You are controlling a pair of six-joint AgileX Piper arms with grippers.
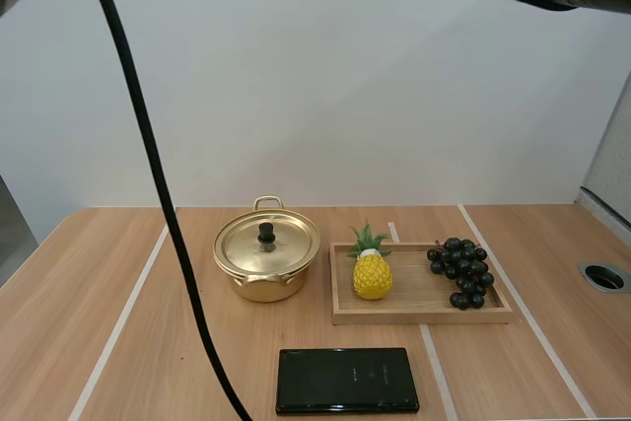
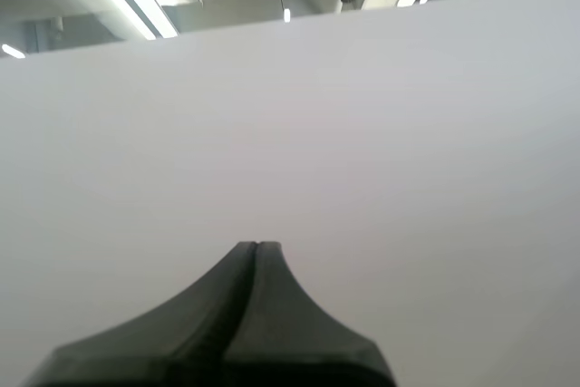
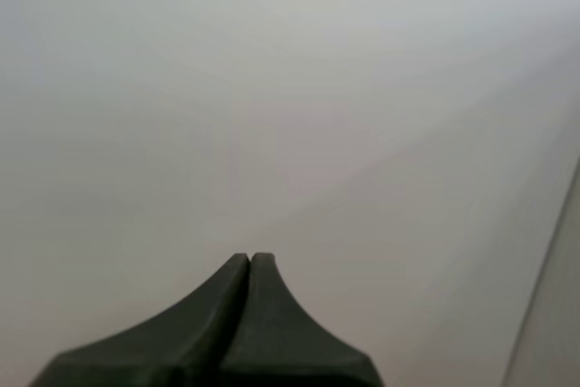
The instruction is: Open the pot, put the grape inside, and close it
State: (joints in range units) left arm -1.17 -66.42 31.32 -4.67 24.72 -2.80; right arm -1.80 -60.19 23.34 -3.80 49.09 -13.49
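A golden pot [image 1: 266, 261] stands on the table left of centre, its lid [image 1: 267, 241] on, with a black knob on top. A bunch of dark grapes [image 1: 460, 271] lies at the right end of a wooden tray [image 1: 422, 314]. My left gripper [image 2: 257, 246] is shut on nothing, its fingers together as one dark wedge facing a white wall. My right gripper [image 3: 250, 258] is shut the same way and also faces the wall. Both are raised well above the table, far from the pot and the grapes.
A yellow toy pineapple [image 1: 372, 270] stands at the tray's left end, between the pot and the grapes. A flat black slab [image 1: 347, 380] lies near the front edge. A round hole [image 1: 604, 276] sits in the table at the far right.
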